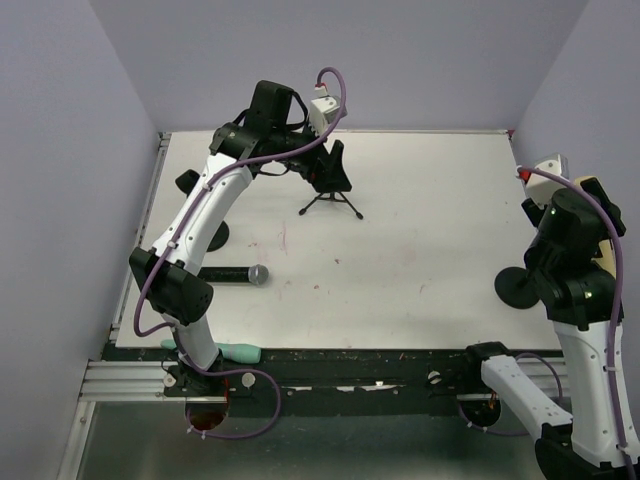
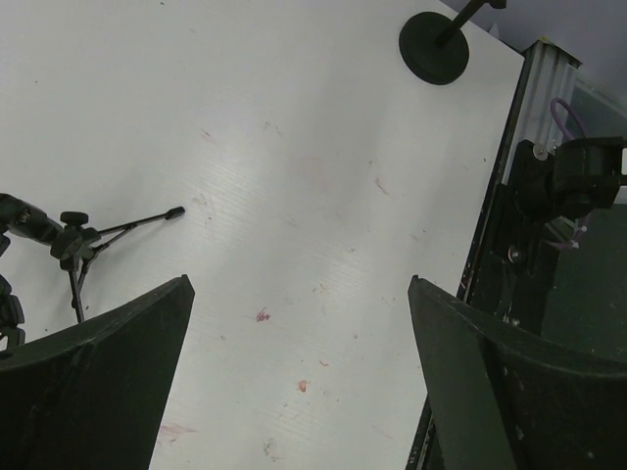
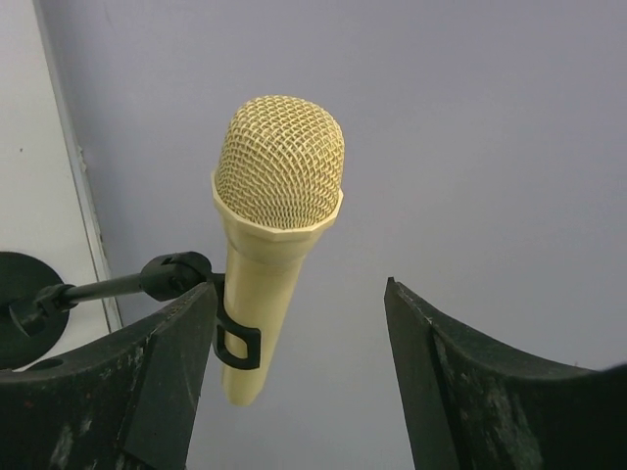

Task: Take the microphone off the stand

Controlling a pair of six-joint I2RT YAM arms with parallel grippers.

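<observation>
Two arms over a white table [image 1: 400, 250], each claw spread.

At the table's right edge, the right gripper [image 3: 294, 294], jaws well apart on either side of a cream-yellow microphone [image 3: 279, 196] and not clamped on it. Microphone body close beside the finger [image 3: 127, 392] at the left of the wrist view, contact there unclear. Open air between it and the other finger.

Microphone upright, mesh head on top, lower body seated in the black clip [image 3: 235, 338] of the stand [image 3: 108, 287]. Thin stand arm running off to a round black base [image 3: 15, 313] on the tabletop. From above, only a sliver of the cream body visible behind the right wrist, with the base just beside that arm.

Far across the table, near the back edge, the left gripper [image 2: 299, 284], jaws as wide as can be, only bare tabletop between them. Just beside it, a small black tripod [image 2: 78, 245], legs splayed on the surface.

Near the left arm's elbow, a black microphone [image 1: 235, 274] with a silver head, lying flat, roughly parallel to the near edge. At that edge, beside the left arm's mount, a teal object [image 1: 225, 352], kind unclear.

Along the left side, the top end of a second stand toward the far corner and its round base [image 1: 215, 237] nearer, both partly hidden by the arm.
</observation>
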